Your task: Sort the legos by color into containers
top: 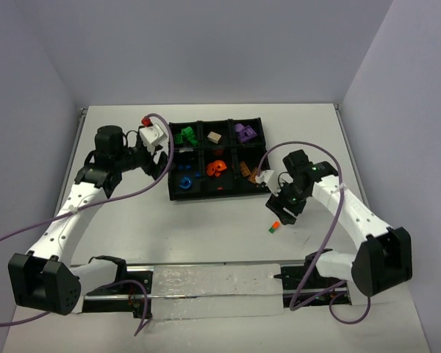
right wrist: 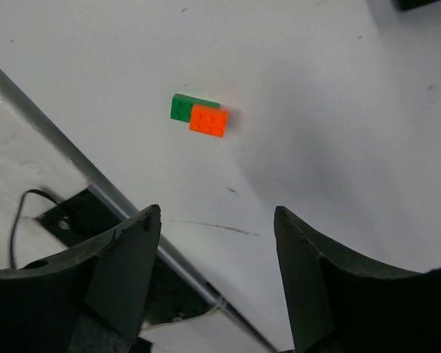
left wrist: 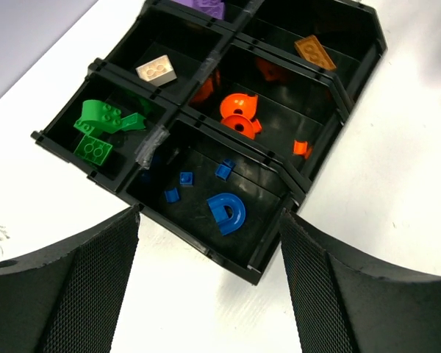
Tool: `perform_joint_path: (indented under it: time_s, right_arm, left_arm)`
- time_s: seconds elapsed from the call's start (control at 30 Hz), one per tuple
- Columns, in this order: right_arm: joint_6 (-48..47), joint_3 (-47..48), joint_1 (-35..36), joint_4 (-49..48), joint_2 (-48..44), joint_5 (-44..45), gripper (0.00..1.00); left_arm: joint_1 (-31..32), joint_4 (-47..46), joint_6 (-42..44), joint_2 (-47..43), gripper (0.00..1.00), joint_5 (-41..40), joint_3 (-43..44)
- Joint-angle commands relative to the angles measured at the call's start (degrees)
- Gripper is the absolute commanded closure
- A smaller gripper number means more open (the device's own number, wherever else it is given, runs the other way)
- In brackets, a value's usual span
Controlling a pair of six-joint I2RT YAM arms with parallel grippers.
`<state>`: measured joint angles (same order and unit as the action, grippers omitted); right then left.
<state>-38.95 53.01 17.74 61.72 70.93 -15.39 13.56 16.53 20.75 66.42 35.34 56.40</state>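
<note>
Right wrist view: an orange lego (right wrist: 209,121) and a green lego (right wrist: 185,107) lie flat on the white table (right wrist: 338,88), touching each other, straight ahead of the right pincer (right wrist: 214,213) and beyond its fingertips.
Long axis of the pair: each brick runs crosswise to the pincer's reach, dipping slightly toward its right finger. The green one sits just behind and left of the orange.
Right arm pose: elbow bent, wrist pitched down over the table, off the right near corner of the tray (top: 220,194) in the top external view.
Right pincer: jaws spread wide, nothing between them, touching nothing.
Left arm pose: stretched forward, wrist tipped down at the tray's left end.
Left pincer (left wrist: 209,212): jaws wide apart and empty, above the tray's corner compartment.
Tray seen from the left pincer: set diagonally to the jaw line. The blue pieces (left wrist: 226,212) are nearest, the green bricks (left wrist: 99,131) ahead-left, the orange pieces (left wrist: 239,114) ahead. The tan brick (left wrist: 156,70) and brown brick (left wrist: 314,50) are farther off.
</note>
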Motion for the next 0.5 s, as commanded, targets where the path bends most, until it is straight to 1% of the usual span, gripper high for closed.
perform_joint_path:
  time_s: [0.0,0.03,0.07,0.13,0.2,0.3,0.47]
  right_arm:
    - [-30.3,-3.7,0.5,-2.1,-9.3,-3.5,0.28]
    - [-36.7,-4.4,0.5,-1.9,-10.4,-4.4,0.28]
    - [-41.0,-4.7,0.5,-1.7,-10.8,-5.3,0.3]
    - [-52.2,-5.0,0.7,-1.7,-10.3,-8.6,0.35]
    - [-56.8,-4.3,2.2,-0.1,-8.2,-9.5,0.39]
    - [-62.2,-3.9,3.5,0.3,-4.1,-9.4,0.42]
    - [-68.3,-5.7,5.3,-1.2,-1.1,-7.4,0.46]
  left_arm:
    - [0.3,0.9,3.8,-1.4,0.17,4.5,-0.1]
    - [0.4,1.4,4.2,-0.9,0.18,4.8,0.2]
    - [0.4,2.0,4.5,-0.4,0.18,5.0,0.4]
    - [0.5,2.7,4.7,0.1,0.18,4.8,1.1]
    - [0.5,2.4,4.5,-0.1,0.18,4.5,1.2]
    - [0.5,2.1,3.9,-1.0,0.18,3.9,0.7]
    - [0.5,1.7,3.0,-2.3,0.18,3.3,-0.9]
